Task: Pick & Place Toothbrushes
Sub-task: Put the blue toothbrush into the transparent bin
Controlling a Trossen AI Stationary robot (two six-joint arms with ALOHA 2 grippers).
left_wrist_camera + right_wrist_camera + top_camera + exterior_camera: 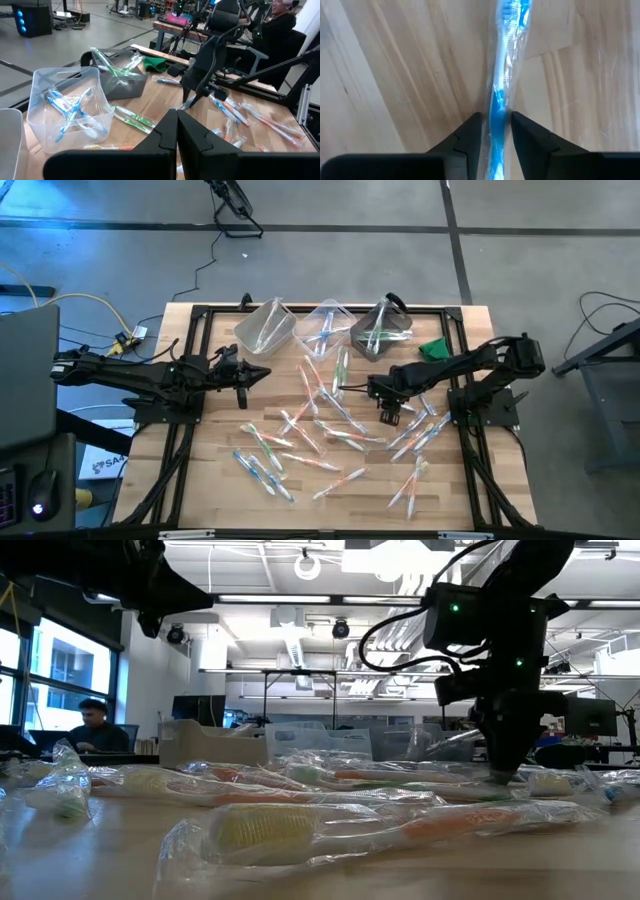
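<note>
Several wrapped toothbrushes (320,425) lie scattered flat on the wooden table (200,480). My right gripper (496,120) points straight down at the table's right middle (388,415), closing around a blue-and-white toothbrush (502,65) in a clear wrapper. That toothbrush lies flat on the wood. My left gripper (262,373) hovers shut and level over the table's left side, touching nothing. My right gripper is closing on the blue handle part (498,107) of the wrapped toothbrush with its two fingers, which stand by the clear wrapper on both long sides. The fingers come from above, pointing down, and lie across the toothbrush. It still rests flat on the table.
Three bins stand along the far edge: two clear ones (265,328) (328,325) and a grey one (383,328), each with toothbrushes inside. A small green object (435,349) lies at the far right. A person sits beyond the table (95,725).
</note>
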